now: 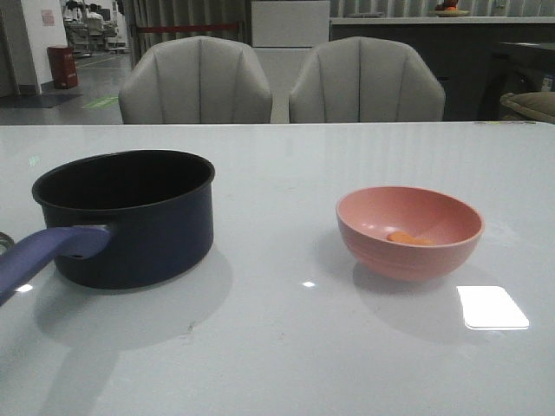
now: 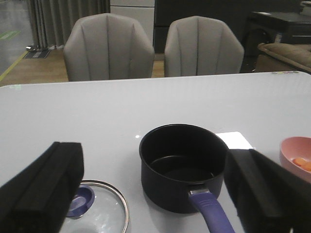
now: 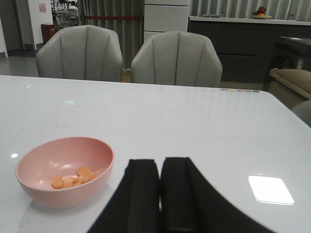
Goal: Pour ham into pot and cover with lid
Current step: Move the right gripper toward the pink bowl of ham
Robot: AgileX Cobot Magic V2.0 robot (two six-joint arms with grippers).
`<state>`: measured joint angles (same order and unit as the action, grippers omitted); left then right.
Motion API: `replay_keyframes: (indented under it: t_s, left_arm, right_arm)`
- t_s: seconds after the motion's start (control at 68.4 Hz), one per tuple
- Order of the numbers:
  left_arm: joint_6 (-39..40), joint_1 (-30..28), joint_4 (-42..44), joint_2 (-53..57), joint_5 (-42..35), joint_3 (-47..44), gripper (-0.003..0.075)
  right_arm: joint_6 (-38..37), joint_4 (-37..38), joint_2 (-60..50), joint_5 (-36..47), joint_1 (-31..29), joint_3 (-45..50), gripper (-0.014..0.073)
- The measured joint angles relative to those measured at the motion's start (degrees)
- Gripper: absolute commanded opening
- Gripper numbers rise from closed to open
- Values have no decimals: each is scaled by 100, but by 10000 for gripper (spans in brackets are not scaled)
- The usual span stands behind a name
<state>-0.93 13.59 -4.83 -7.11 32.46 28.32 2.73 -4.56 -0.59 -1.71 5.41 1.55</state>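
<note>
White table (image 1: pixel 277 347) holds pot (image 1: pixel 130 221); left gripper (image 2: pixel 155 194) spread, right gripper (image 3: pixel 160 194) closed empty

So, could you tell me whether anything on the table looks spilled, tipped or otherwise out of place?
Nothing stands out. The pot sits upright and empty, the ham pieces are all inside the upright pink bowl, and the lid lies flat beside the pot.

Two grey chairs (image 1: pixel 195 82) behind a glossy white table (image 1: pixel 286 347), possibly curtains beyond.
</note>
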Motion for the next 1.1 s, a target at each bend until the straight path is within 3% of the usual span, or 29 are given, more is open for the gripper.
replay_keyframes:
  t_s: [0.322,0.439,0.629,0.907,0.965,1.097]
  left_arm:
    - [0,461,61,42,34,-49,634]
    - [0,461,61,42,-31,-49,634]
    - [0,461,69,42,-45,-49,634]
    - [0,461,74,42,-45,-49,634]
    - [0,461,74,42,-45,-49,634]
    - [0,461,83,42,-45,-49,634]
  right_arm:
    - [-53,0,0,486,0,-39,162]
    - [-72,0,136,-192,0,-582,162]
    - [-72,0,1717,-1553,0,-1672,162]
    - [-130,-78,3090,-1707,0,-1940,165]
    - [-150,-165,3283,-1674,0,-1996,195]
    - [-163,-226,3958,-1663,0,-2300,392]
